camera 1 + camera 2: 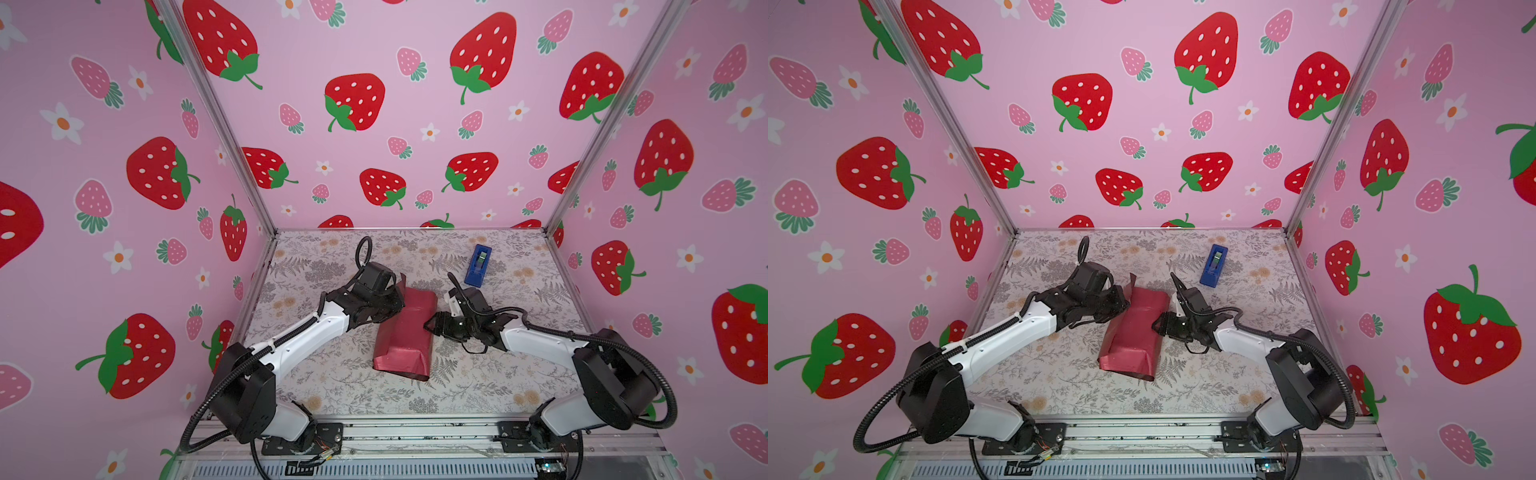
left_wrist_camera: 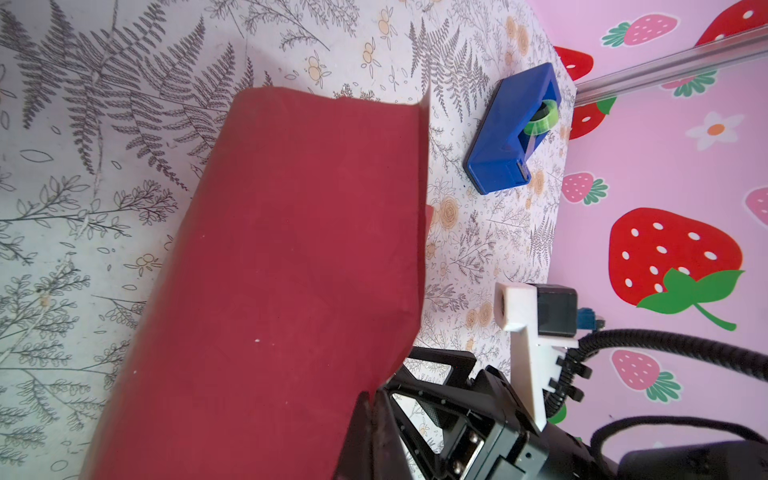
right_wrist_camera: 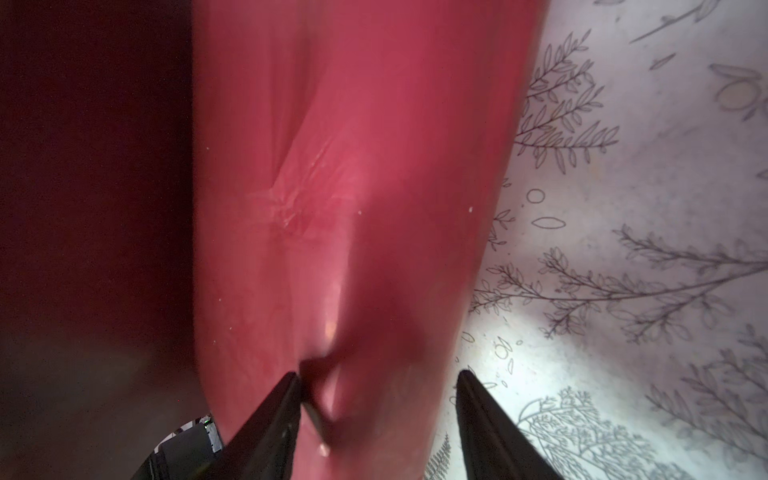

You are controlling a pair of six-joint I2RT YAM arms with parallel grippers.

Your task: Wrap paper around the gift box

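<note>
Currently, in both top views, the paper point(image 1: 405, 332) lies folded into a long red bundle midway across the floral surface point(image 1: 332, 382); the gift box is hidden from every view. A blue tape dispenser point(image 1: 478, 266) stands beyond the paper's far right corner, well apart from it and from both arms. The left tool point(image 1: 392, 307) sits at the paper's far left corner, where a darker flap stands up against it. Its fingers are hidden behind the wrist, and it is closed, apparently on that raised edge. The left arm reaches in high from the near left, forearm stretched toward the paper. The right tool point(image 1: 1158, 326) meets the paper's right flank about halfway along, its arm bent in from the near right.

Left wrist view: the paper point(image 2: 282, 270) fills the middle, matte maroon, one long edge turned up. The tape dispenser point(image 2: 513, 129) lies beyond that edge, a green roll point(image 2: 540, 118) in its slot. The right tool sits at the same edge.

Right wrist view, blurred: the paper point(image 3: 353, 166) shows shiny crimson, creased. The right tool's jaws stand moderately apart; one fingertip point(image 3: 286, 386) presses a dent into the paper, the other hangs over bare surface just beside the paper.
</note>
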